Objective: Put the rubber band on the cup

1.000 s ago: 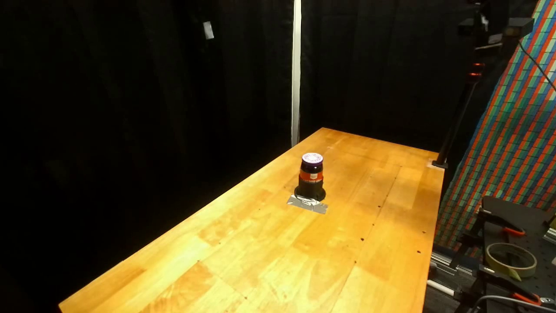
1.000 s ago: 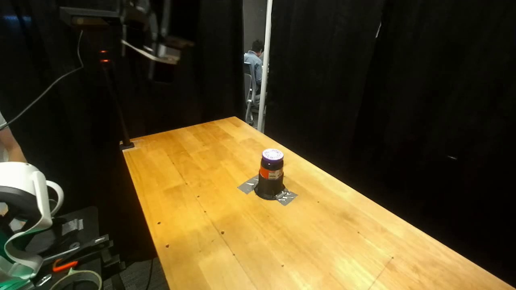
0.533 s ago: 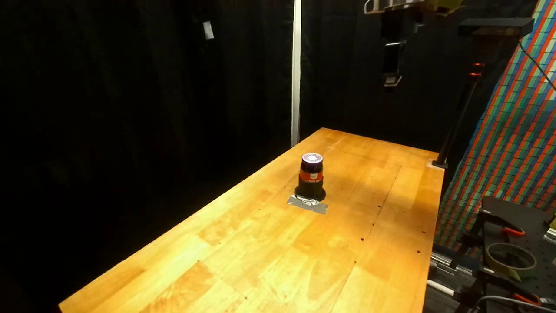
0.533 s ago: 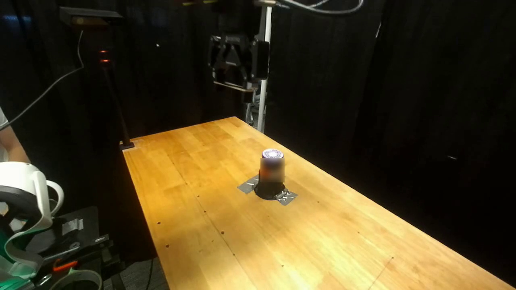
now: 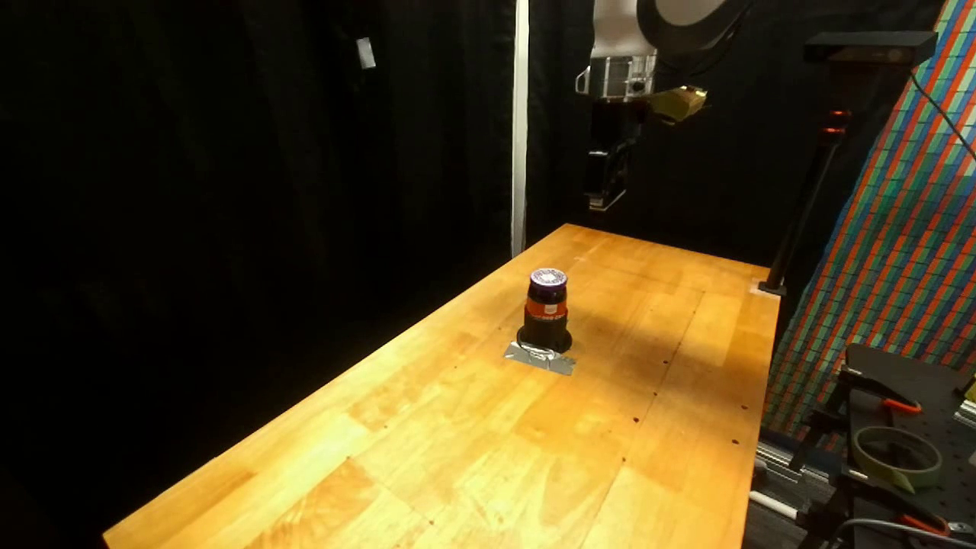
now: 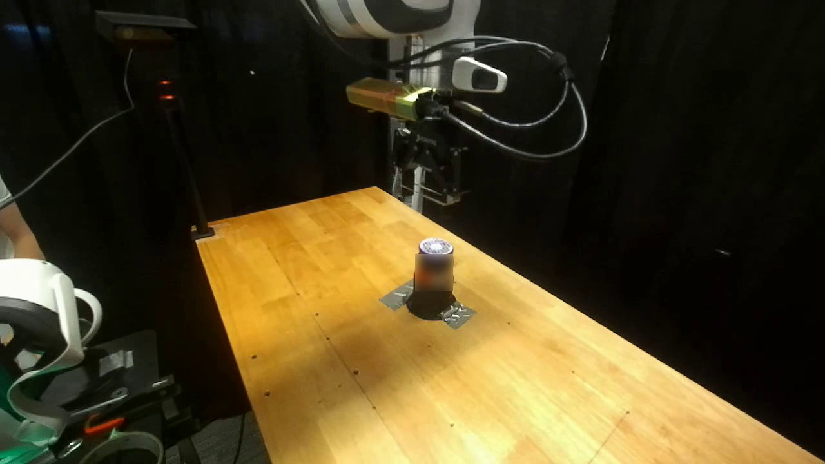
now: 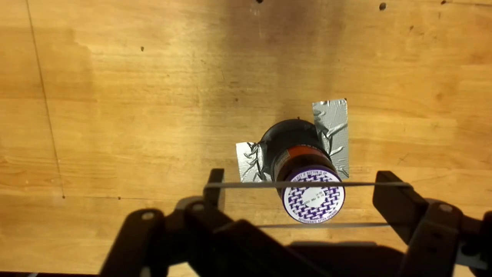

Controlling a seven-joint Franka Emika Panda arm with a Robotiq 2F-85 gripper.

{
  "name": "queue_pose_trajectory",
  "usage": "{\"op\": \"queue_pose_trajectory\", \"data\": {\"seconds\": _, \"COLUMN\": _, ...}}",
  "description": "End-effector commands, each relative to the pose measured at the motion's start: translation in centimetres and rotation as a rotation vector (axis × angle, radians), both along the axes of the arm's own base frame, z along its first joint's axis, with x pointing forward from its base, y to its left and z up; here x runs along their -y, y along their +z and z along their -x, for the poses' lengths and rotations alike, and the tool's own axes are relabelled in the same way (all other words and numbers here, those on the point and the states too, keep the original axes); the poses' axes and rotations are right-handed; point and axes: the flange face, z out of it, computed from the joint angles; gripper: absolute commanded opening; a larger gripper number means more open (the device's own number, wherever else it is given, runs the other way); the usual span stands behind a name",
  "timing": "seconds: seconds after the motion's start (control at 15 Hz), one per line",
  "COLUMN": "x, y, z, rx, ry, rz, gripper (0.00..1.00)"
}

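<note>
The cup is a dark jar-like cylinder with an orange-red label and a white-and-purple lid. It stands upright in a black base taped to the table. In an exterior view the cup has its middle blurred. In the wrist view the cup shows lid-up between the fingers. My gripper is open, with the pale rubber band stretched around its two fingers. The band's two strands cross the view over and just below the lid. In both exterior views the gripper hangs well above and apart from the cup.
Silver tape holds the black base to the wooden table. A black post with a camera stands at a table corner. A side cart carries a tape roll and clamps. Cables loop beside the wrist.
The arm has swung in from the side and come lower, bringing the gripper and stretched band towards the cup. The cup and table have not moved.
</note>
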Motion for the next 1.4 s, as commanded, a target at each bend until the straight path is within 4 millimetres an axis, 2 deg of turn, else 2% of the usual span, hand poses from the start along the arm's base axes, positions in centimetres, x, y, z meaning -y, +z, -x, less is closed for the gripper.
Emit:
{"op": "queue_pose_trajectory", "data": {"seconds": 0.0, "x": -1.2, "y": -1.9, "z": -2.7, "rx": 0.067, "ry": 0.006, "rz": -0.047, "gripper": 1.00}}
{"op": "queue_pose_trajectory", "data": {"seconds": 0.33, "x": -2.8, "y": -4.8, "z": -4.6, "rx": 0.151, "ry": 0.005, "rz": -0.104, "gripper": 1.00}}
{"op": "queue_pose_trajectory", "data": {"seconds": 0.73, "x": -4.3, "y": -8.1, "z": -5.6, "rx": 0.205, "ry": 0.031, "rz": -0.113, "gripper": 1.00}}
{"op": "queue_pose_trajectory", "data": {"seconds": 1.33, "x": -4.5, "y": -12.0, "z": -6.5, "rx": 0.192, "ry": 0.037, "rz": -0.109, "gripper": 1.00}}
